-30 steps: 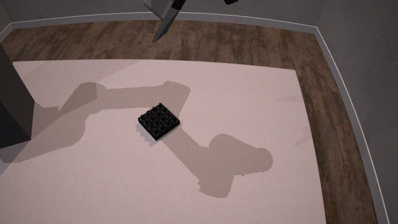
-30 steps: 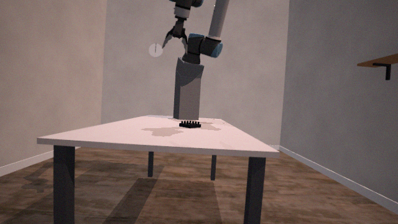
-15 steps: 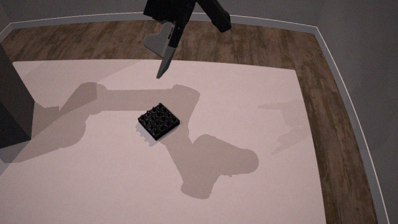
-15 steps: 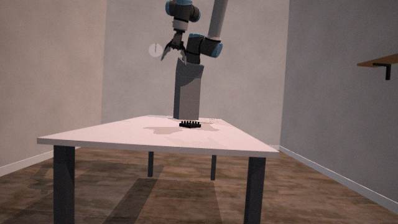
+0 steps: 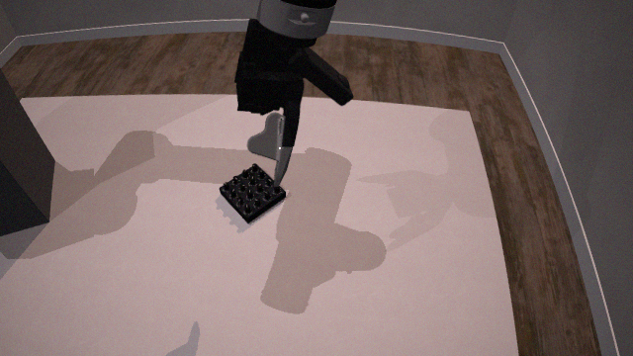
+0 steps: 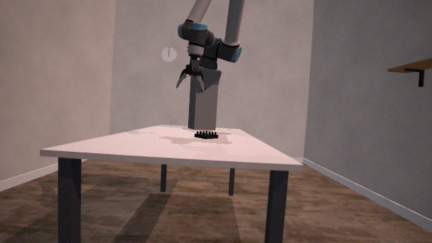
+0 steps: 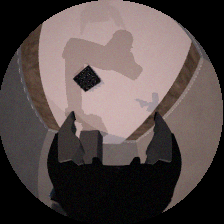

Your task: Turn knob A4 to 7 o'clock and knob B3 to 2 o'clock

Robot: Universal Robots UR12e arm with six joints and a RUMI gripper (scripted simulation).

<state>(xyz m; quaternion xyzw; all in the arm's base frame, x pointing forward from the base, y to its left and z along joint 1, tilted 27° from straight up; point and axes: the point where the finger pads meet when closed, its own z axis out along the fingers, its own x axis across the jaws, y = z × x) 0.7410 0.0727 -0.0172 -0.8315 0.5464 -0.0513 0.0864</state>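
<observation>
The knob box (image 5: 252,193) (image 6: 206,135) (image 7: 86,79) is a small black square block with rows of small knobs, lying flat on the white table (image 5: 420,297) (image 6: 128,146) (image 7: 155,60). The knobs' pointers and the socket side are too small to read. My gripper (image 5: 274,153) (image 6: 190,85) (image 7: 115,111) is open and empty. It hangs high above the table, well above the box and slightly to its left in the exterior view. In the wrist view the box lies far ahead, up and left of my fingers.
The robot's grey pedestal (image 5: 20,158) (image 6: 202,104) stands on the table just behind the box. The table edges drop to a wooden floor (image 5: 519,148). A wall shelf (image 6: 410,65) is far to the right.
</observation>
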